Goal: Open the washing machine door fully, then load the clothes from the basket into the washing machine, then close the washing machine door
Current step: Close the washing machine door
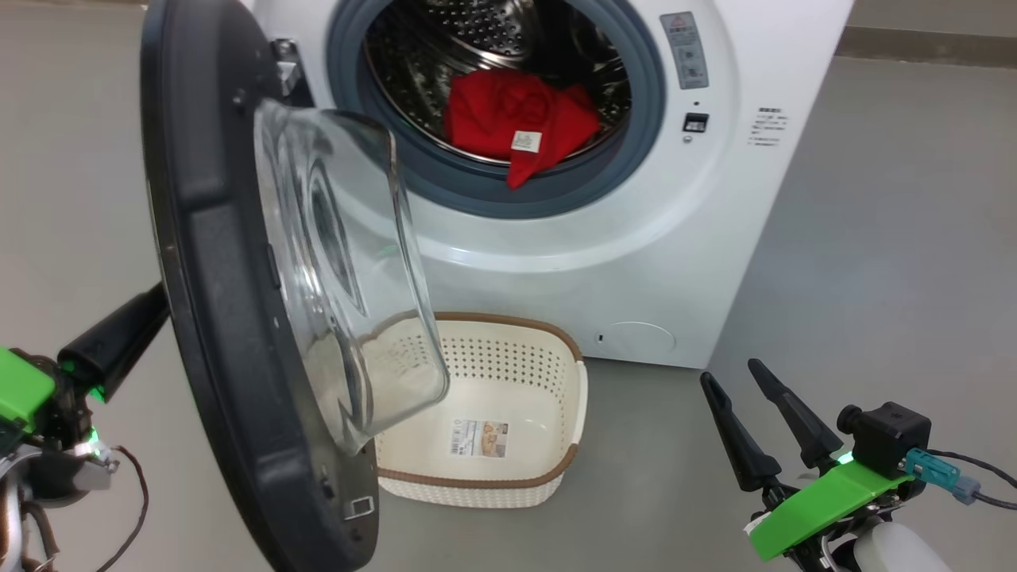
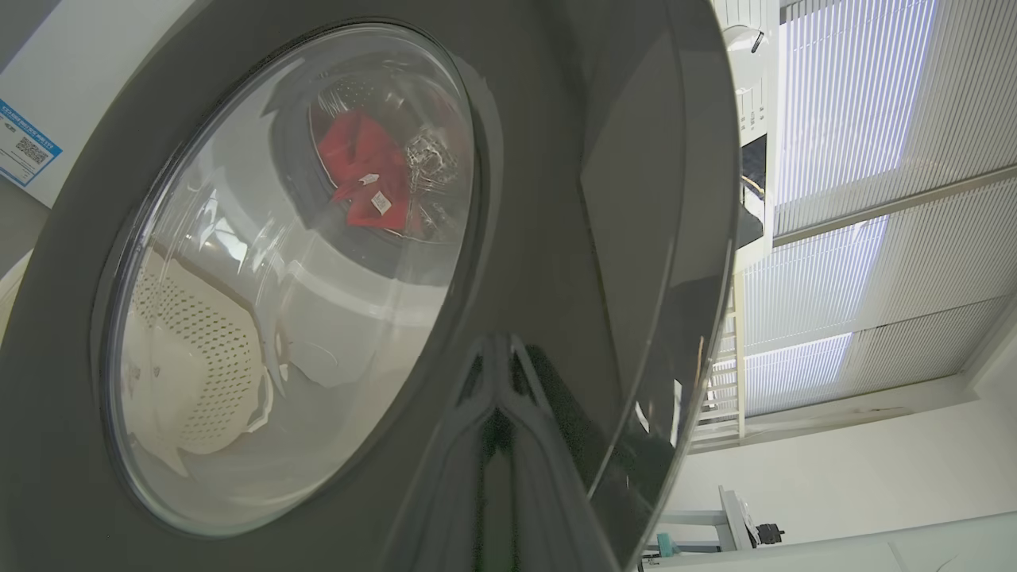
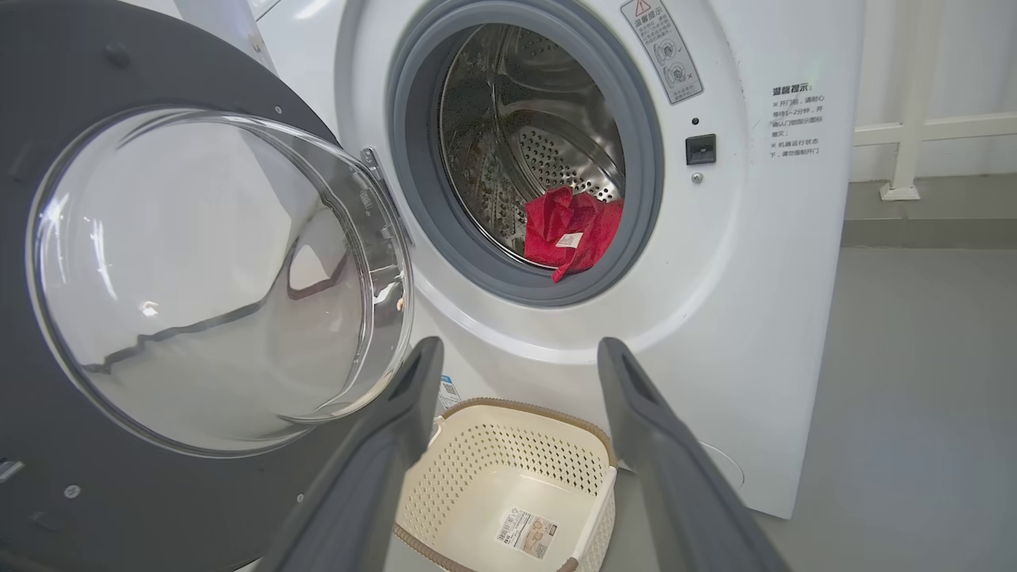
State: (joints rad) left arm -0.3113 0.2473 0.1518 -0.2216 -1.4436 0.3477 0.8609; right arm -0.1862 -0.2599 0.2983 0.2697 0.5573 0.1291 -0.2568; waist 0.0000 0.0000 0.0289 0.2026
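The washing machine [image 1: 715, 238] [image 3: 755, 278] stands with its door [image 1: 222, 318] [image 3: 79, 71] swung partway out to the left, glass bowl facing the drum. The red clothes [image 1: 516, 111] [image 3: 572, 230] lie in the drum, one corner draped over the grey seal. The basket [image 1: 485, 322] [image 3: 508, 411] sits on the floor before the machine, holding only its floor sticker. My left gripper [image 1: 119, 338] [image 2: 496, 413] is shut, its tips against the door's glossy outer face [image 2: 556, 199]. Low on the right my right gripper [image 1: 735, 377] [image 3: 520, 353] is open and holds nothing.
Grey floor [image 1: 890, 238] stretches to the right of the machine. A wall base [image 1: 929, 44] runs at the far right and a white railing [image 3: 914, 127] stands behind. The left wrist view shows window blinds [image 2: 858, 159] past the door's edge.
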